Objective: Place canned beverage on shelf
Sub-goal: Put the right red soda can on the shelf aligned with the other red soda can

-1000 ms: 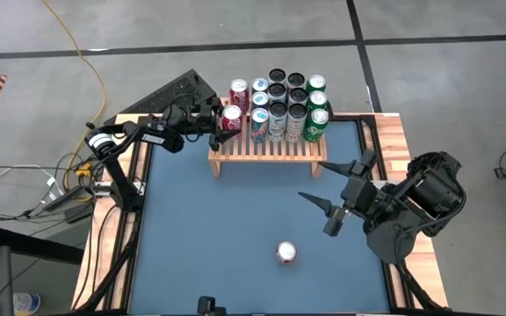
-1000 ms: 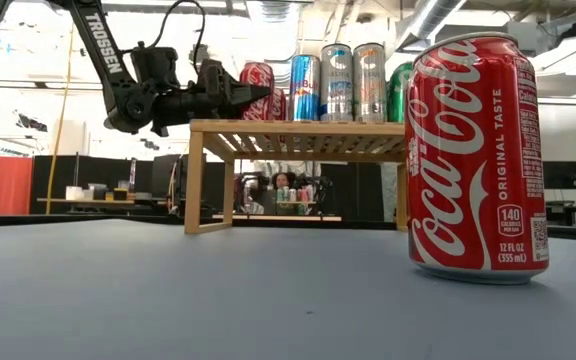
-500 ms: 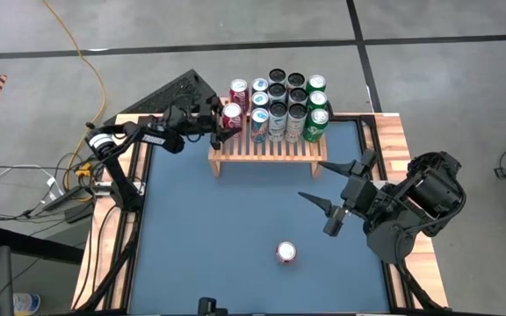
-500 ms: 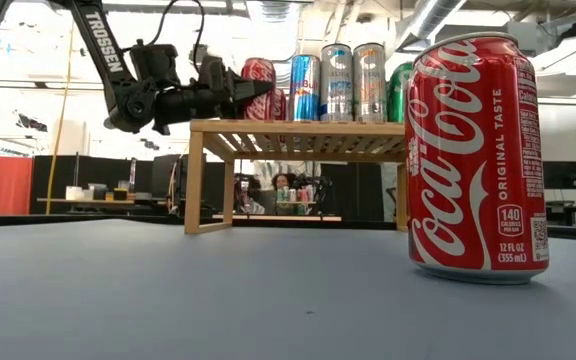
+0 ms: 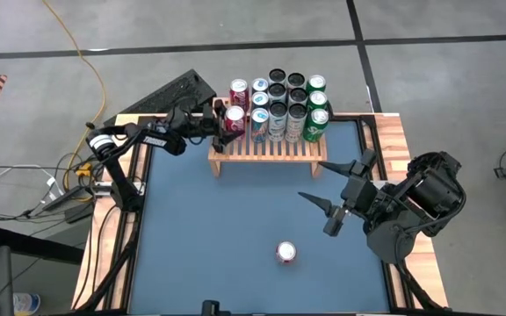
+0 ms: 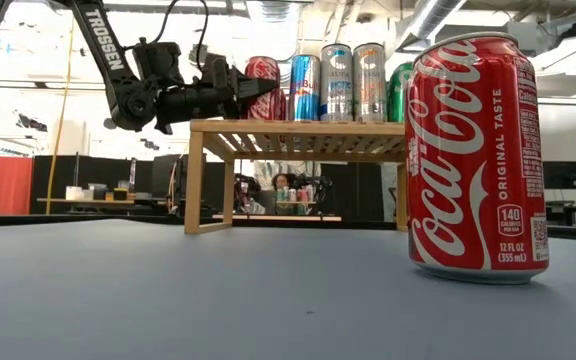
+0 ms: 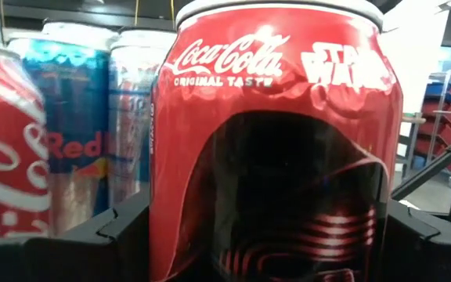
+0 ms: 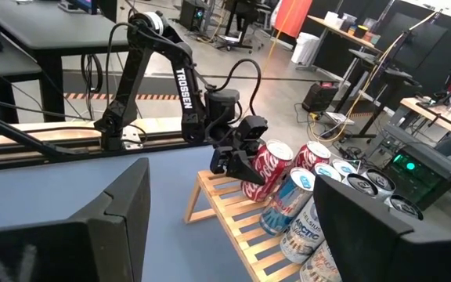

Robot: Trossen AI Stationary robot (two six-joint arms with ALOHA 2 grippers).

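The shelf (image 5: 271, 145), a low light-wood slatted rack, stands at the table's far edge and carries several upright cans (image 5: 288, 105). At its left end my left gripper (image 5: 219, 122) is shut on a red Coca-Cola can with a dark mask print (image 7: 276, 141), next to another red can (image 7: 6, 149). A second red Coca-Cola can (image 5: 286, 253) stands upright on the blue mat near the front edge. My right gripper (image 5: 311, 181) hangs open, high over the table's right side, holding nothing. My left gripper pinches the can's side wall (image 7: 167, 227) between its two fingers (image 7: 124, 235), one on each side, about halfway up the can. The fingers come from the table's left, nearly level and slanting a little upward. The can (image 8: 263, 169) leans over the shelf's left end; whether its base touches the slats I cannot tell.
The cans on the shelf are red, blue, silver and green, packed in rows toward its right (image 6: 353, 80). A black keyboard-like thing (image 5: 178, 92) lies beyond the table's far left corner. Open blue mat (image 5: 235, 228) spreads in front of the shelf.
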